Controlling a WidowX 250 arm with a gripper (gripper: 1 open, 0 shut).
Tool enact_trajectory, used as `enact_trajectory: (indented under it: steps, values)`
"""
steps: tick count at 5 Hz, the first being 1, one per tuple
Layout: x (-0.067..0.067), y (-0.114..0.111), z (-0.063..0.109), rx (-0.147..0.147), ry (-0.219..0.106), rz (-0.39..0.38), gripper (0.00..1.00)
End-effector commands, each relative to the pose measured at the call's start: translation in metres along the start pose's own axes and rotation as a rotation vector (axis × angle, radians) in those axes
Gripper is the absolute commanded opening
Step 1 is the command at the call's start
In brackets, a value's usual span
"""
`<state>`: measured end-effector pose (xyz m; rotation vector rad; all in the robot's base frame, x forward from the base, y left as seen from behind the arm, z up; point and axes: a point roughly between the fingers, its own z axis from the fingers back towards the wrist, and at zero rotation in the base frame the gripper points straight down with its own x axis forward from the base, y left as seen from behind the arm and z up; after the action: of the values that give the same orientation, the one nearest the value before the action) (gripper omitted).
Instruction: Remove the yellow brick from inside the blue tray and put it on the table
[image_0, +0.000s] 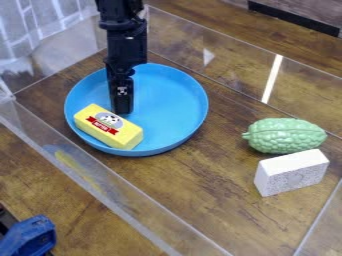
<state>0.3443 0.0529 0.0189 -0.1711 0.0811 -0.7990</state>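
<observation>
Yellow rectangular brick (108, 126) lies at seven o'clock in your round blue plastic tray (181, 105). Your black gripper (122, 104) hangs spread above the tray floor, probably lining up for the grab.

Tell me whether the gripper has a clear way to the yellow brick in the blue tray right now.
Probably yes. The gripper hangs open over the blue tray, just behind the yellow brick, which lies at the tray's front-left rim with nothing on top of it. The rim beside it may crowd one finger.
</observation>
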Motion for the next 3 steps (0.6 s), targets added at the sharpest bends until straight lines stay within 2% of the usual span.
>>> enact_trajectory:
  steps: [1, 3]
  values:
    - [0.0158, -0.0156, -0.0193, -0.051, 0.028, -0.077, 1.0]
    - [0.0187, -0.0155, -0.0196, -0.051, 0.027, -0.091, 1.0]
